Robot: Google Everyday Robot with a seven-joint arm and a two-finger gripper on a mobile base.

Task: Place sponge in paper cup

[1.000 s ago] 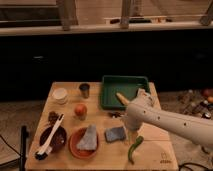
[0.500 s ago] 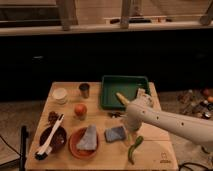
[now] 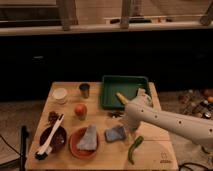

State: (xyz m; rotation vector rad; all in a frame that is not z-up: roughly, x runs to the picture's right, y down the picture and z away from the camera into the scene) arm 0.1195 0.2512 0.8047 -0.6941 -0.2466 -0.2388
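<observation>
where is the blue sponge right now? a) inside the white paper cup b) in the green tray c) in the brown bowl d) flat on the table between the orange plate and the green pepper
d: the sponge lies on the table between the orange plate and the green pepper, with the gripper just to the right of it and the paper cup across the table.
</observation>
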